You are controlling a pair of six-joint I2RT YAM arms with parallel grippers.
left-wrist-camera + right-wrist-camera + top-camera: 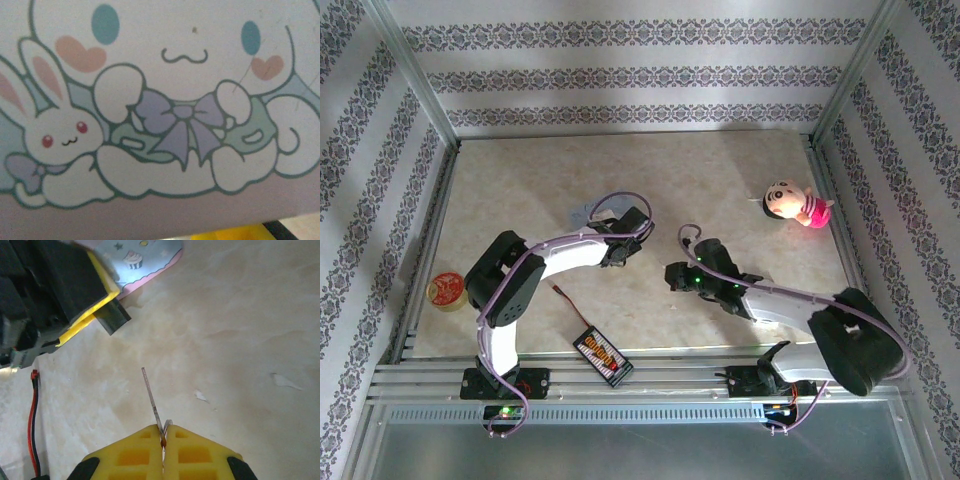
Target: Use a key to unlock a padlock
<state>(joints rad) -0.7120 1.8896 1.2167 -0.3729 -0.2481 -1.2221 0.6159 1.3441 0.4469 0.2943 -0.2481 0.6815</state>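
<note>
With the right gripper (pixel 163 434) pinching the thin key (pixel 150 394), hold its blade steady and level toward the tin (pixel 160 120) near the middle of the table, under the left gripper (pixel 623 240), whose grip I cannot tell.

My top camera looks down from above and behind the arm bases (pixel 505 383) over the whole tabletop (pixel 740 170). The left wrist camera sits hard against the cartoon tin (pixel 160 125); the right wrist camera faces low across the tabletop, catching that tin's corner.

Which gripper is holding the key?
The right gripper: its yellow fingers pinch the thin silvery key, blade pointing forward. The left gripper is at the light-blue tin.
</note>
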